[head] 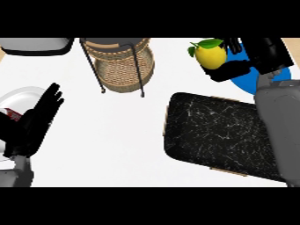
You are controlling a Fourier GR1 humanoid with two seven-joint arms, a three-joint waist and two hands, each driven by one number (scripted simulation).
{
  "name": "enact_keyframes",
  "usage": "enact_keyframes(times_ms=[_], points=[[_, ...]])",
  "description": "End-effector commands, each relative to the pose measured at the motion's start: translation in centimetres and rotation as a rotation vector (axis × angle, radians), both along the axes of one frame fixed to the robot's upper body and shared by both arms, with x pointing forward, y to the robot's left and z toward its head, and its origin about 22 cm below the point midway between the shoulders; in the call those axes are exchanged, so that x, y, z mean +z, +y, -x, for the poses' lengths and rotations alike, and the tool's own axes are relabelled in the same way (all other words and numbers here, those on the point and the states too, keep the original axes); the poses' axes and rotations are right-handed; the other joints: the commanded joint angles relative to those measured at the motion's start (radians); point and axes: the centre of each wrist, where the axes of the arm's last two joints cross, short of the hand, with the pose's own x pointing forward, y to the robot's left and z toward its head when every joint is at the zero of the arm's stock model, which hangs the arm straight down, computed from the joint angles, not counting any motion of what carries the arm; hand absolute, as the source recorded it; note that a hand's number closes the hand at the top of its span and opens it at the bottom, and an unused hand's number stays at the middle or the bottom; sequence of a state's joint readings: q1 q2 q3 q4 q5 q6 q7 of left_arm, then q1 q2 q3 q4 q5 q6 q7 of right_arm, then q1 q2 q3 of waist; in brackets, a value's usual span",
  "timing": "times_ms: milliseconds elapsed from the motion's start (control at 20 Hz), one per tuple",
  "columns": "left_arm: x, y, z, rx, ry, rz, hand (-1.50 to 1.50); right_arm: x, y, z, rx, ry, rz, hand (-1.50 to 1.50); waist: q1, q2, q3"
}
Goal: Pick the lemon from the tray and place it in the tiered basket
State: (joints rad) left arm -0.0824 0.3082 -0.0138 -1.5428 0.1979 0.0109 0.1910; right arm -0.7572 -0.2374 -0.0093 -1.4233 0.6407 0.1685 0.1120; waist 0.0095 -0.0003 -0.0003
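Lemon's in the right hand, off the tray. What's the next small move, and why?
Probably carry the right hand leftward toward the tiered basket. Its fingers are curled round the lemon, which is already beyond the black marbled tray's far edge, with a blue plate beneath the hand. The wicker basket stands to its left, so only the sideways transfer seems left before lowering.

Bright, even light w/ no clear source. White counter (126,132) nearly blown out, barely any shadows on it, incl. under the tiered basket (123,66). Black hands read as flat silhouettes, detail lost. Lemon (211,56) shows soft shading. Edges slightly soft overall.
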Motion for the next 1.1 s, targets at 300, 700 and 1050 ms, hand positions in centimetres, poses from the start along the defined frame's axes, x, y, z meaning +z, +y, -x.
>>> enact_keyframes(times_ms=[300,700,1050], points=[[0.5,-0.9,-0.1,-0.024,0.002,0.017,0.0,4.3,11.9,-0.5,0.07,0.029,0.005,1.5,0.003,0.0,0.0],[-0.7,-0.4,-0.5,-0.042,-0.004,0.008,0.0,3.7,16.0,-3.9,0.033,0.083,0.012,1.5,0.015,0.007,-0.001],[1.1,1.5,1.5,-0.023,-0.01,-0.008,0.0,2.0,17.1,-4.7,-0.01,0.163,0.018,1.5,0.018,0.002,0.0]])
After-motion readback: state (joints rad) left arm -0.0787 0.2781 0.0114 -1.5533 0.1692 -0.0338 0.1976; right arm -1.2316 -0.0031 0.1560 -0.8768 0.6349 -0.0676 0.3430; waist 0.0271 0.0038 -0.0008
